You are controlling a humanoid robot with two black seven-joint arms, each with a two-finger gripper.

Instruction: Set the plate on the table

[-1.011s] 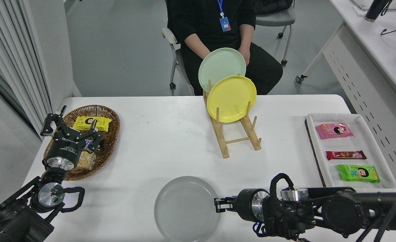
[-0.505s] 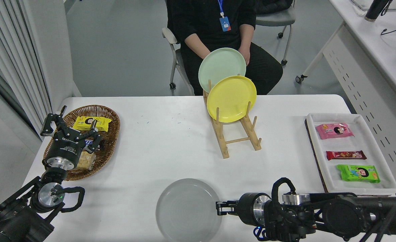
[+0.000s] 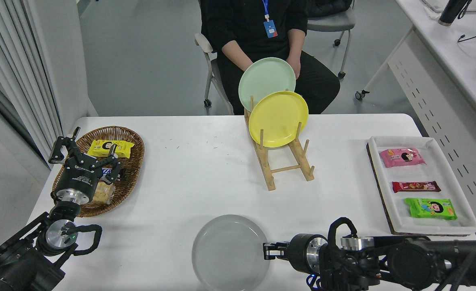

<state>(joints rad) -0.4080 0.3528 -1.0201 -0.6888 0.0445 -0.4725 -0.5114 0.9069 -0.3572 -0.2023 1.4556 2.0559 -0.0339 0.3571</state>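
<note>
Three plates appear. One light-grey plate (image 3: 230,252) lies flat at the bottom centre of the frame on the white table (image 3: 189,178), its near rim close to the table's near edge. One yellow plate (image 3: 278,118) and one pale green plate (image 3: 266,79) stand on edge in a single wooden rack (image 3: 280,161) at upper centre.

Two grippers are in view. The right gripper (image 3: 267,251) enters from the lower right, its tip at the grey plate's right rim; its jaws are clamped on the rim. The left gripper (image 3: 85,155) is parked at lower left above a wicker basket (image 3: 130,141) of snacks, its fingers spread apart.

One white tray (image 3: 436,228) at the right holds three packets: pink (image 3: 401,157), dark red (image 3: 415,186) and green (image 3: 430,208). One person in black (image 3: 258,36) sits beyond the far edge.

Compared with one second earlier, the grey plate and the right gripper sit slightly further right and lower in the frame; all other items are unchanged.

Bare tabletop extends between basket and rack and from the rack down to the grey plate.
</note>
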